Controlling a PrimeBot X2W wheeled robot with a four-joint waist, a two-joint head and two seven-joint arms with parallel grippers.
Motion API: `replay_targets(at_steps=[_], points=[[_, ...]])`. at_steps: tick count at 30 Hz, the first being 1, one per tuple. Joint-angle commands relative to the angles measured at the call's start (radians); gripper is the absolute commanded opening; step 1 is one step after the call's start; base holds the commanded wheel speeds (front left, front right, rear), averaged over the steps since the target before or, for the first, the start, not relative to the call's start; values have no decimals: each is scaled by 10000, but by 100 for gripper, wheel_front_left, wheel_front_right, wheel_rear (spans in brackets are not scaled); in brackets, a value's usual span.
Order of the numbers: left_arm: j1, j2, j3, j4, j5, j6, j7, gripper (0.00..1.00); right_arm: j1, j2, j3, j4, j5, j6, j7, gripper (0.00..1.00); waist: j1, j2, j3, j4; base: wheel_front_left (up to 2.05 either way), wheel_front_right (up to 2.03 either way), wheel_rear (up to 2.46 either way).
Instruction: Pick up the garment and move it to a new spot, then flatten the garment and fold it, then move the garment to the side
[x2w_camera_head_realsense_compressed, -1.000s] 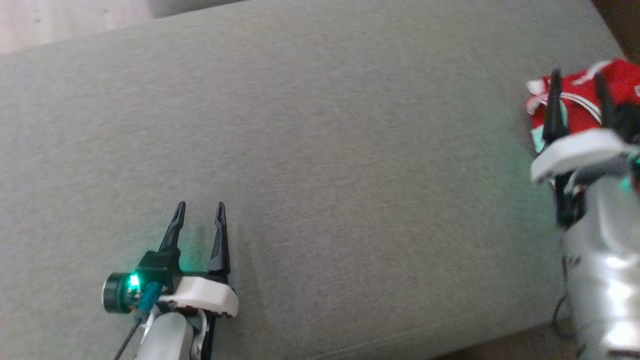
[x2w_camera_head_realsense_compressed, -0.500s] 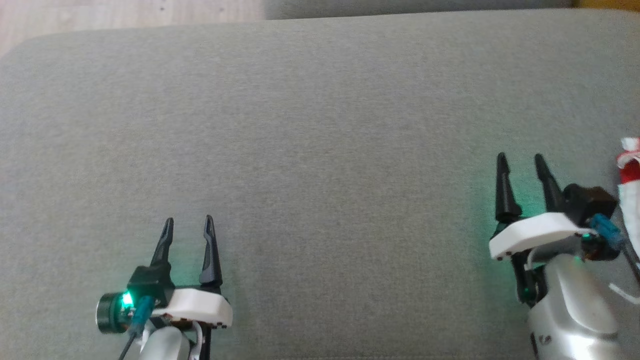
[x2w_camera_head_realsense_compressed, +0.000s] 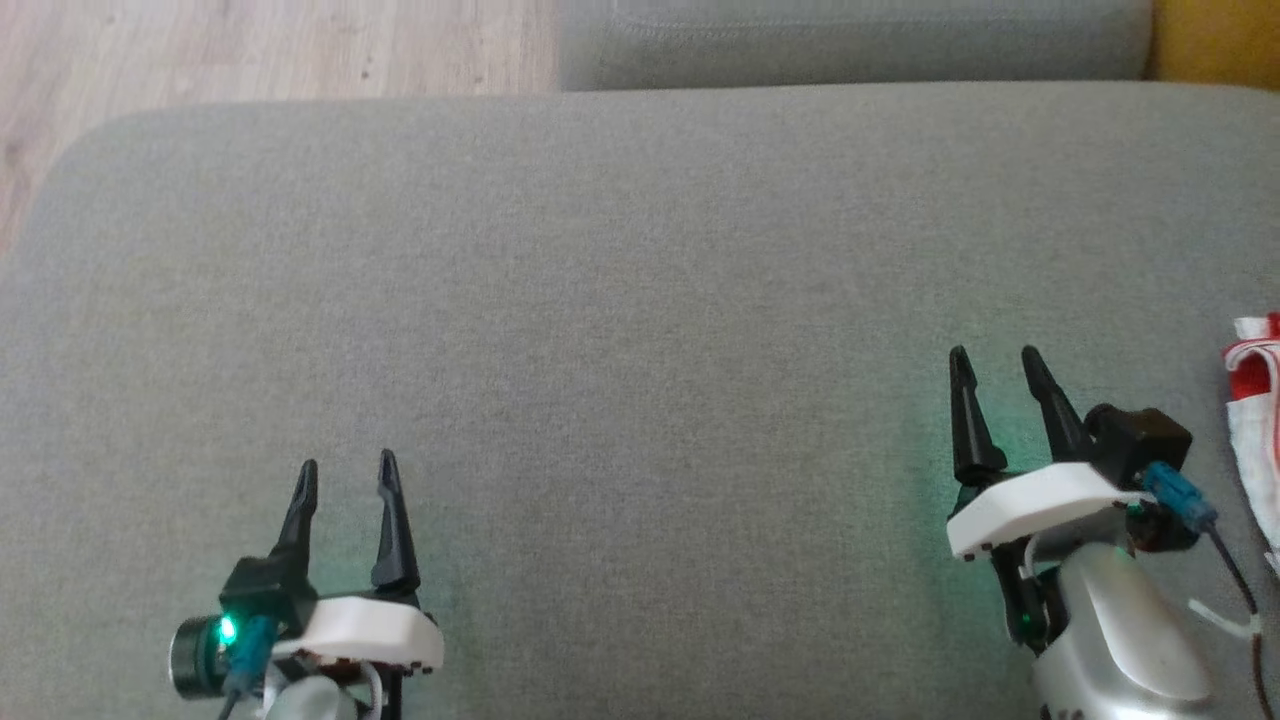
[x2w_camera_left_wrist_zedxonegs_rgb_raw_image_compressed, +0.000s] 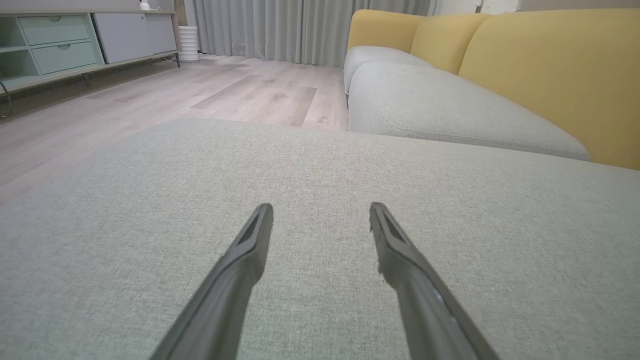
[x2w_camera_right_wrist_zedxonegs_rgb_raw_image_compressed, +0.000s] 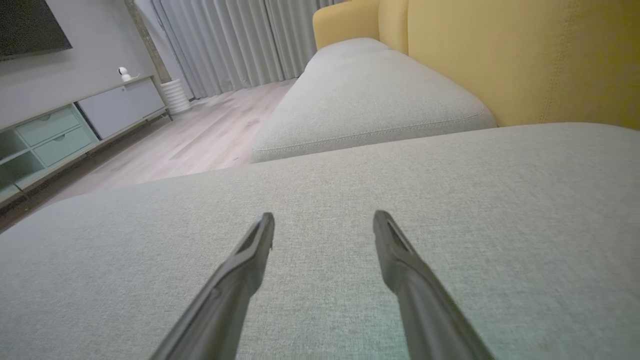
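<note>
Withdrawn from the bright red mesh-knit shirt with white sleeve ends (x2w_camera_head_realsense_compressed: 1248, 378), the right gripper (x2w_camera_head_realsense_compressed: 995, 352) now hovers over the grey fabric sofa cushion (x2w_camera_head_realsense_compressed: 640, 300), fingers parted and empty. The shirt lies near its right side, apart from it. Well to its left, the left gripper (x2w_camera_head_realsense_compressed: 347, 460) hangs equally parted, holding nothing.

— What do the hands look like?
— The left gripper (x2w_camera_head_realsense_compressed: 347, 460) and right gripper (x2w_camera_head_realsense_compressed: 994, 352): two black tapered fingers (x2w_camera_head_realsense_compressed: 966, 420), white plate (x2w_camera_head_realsense_compressed: 1030, 500) behind them, silvery forearm (x2w_camera_head_realsense_compressed: 1120, 640).
— Wiring?
— Blue connector (x2w_camera_head_realsense_compressed: 1180, 498), dark cable (x2w_camera_head_realsense_compressed: 1238, 600), green light (x2w_camera_head_realsense_compressed: 228, 630) beside each wrist.
</note>
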Motion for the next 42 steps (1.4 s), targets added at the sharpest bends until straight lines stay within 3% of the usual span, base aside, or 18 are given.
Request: replay_targets(at_steps=[1,11,12,17,42], points=[[-23,54,472,-288,-34,-86,-82,100,-31,10,323,-353,131,-7,-108,100,1,-1,-216,-85,0,0,0],[245,54,710,-306,-228,-355,-82,100,296,10,538,-505,342,-7,-108,100,1,-1,-616,-152,0,0,0],[528,2,315,2,-203,-347,0,0,476,2,268,-177,301,0,0,0,1,-1,-624,-152,0,0,0],[749,-9,276,573,-291,-344,83,0,857,50,253,379,351,0,40,0,1,-1,-648,-157,0,0,0],[607,4,700,65,-3114,-651,826,0,1078,42,-100,-472,3223,-2,788,0,1,-1,-714,-242,0,0,0]])
